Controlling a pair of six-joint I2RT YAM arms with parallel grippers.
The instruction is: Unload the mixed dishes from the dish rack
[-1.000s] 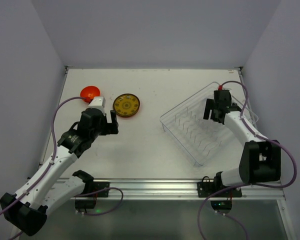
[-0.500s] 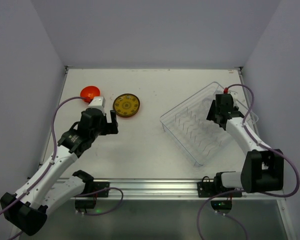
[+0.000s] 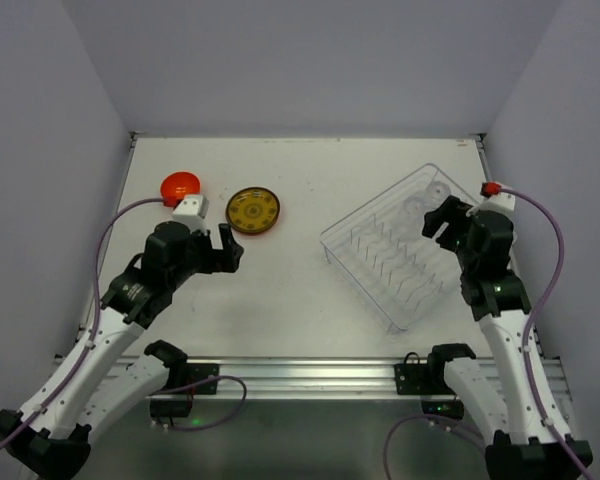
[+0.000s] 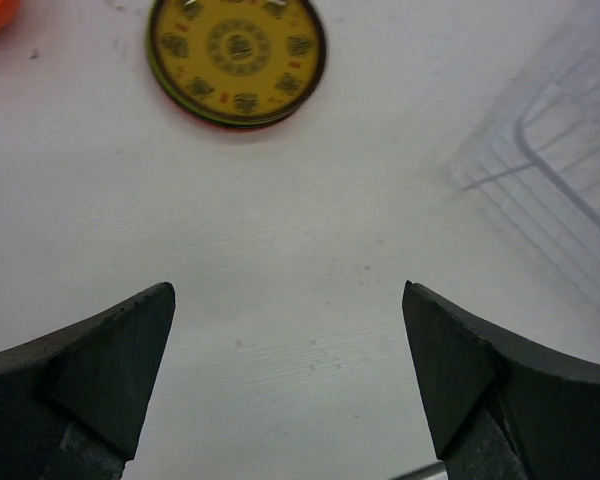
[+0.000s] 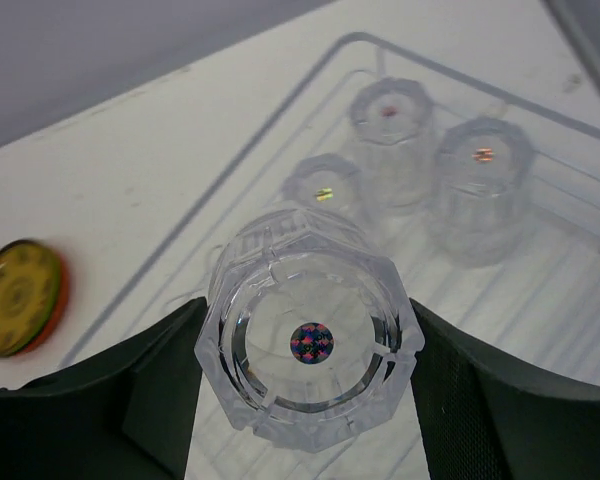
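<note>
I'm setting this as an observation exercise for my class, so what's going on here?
The right gripper is shut on one clear cup, held over the dish rack, where three more clear cups stand. The left gripper hangs open over the table, holding nothing, just short of the yellow patterned plate. That plate and the orange-red bowl lie on the table, outside the rack.

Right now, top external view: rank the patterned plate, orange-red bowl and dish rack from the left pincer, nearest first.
From the left pincer:
1. Patterned plate, just beyond it.
2. Orange-red bowl, far-left side.
3. Dish rack, across on the right.
</note>
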